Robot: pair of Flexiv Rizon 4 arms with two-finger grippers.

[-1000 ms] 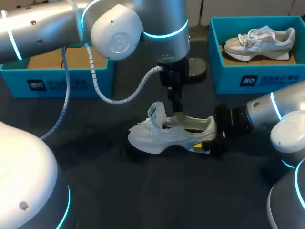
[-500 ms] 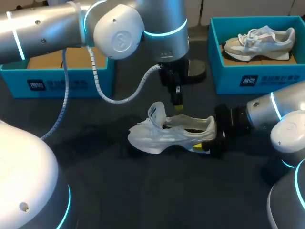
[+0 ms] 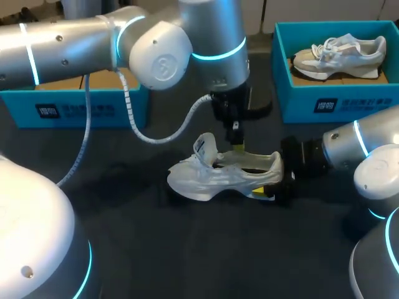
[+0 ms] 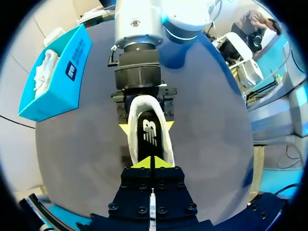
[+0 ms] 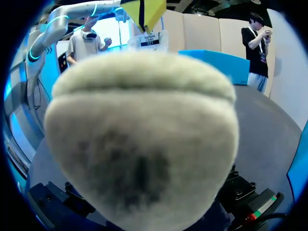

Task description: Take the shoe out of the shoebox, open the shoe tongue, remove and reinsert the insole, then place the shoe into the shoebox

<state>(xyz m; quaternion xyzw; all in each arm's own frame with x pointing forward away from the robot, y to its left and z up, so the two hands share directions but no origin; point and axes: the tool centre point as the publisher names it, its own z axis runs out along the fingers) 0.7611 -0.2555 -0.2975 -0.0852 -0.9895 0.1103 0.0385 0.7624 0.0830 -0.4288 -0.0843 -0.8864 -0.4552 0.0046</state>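
Currently white low-top sneaker point(image 3: 218, 177) sits on dark counter point(image 3: 187, 249), toe toward my left, heel clamped in right end effector point(image 4: 146, 127). Directly over its black insole point(image 4: 148, 139) hangs left end effector point(image 3: 237, 147), tips pinched together, empty.

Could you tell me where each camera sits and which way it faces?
Head view: above and behind, looking down on the table; both arms show, left gripper over the shoe, right gripper at its heel.
Left wrist view: looks down into the shoe past its own shut tips.
Right wrist view: faces the heel; own tips hidden.
Both wrist views share the shoe.
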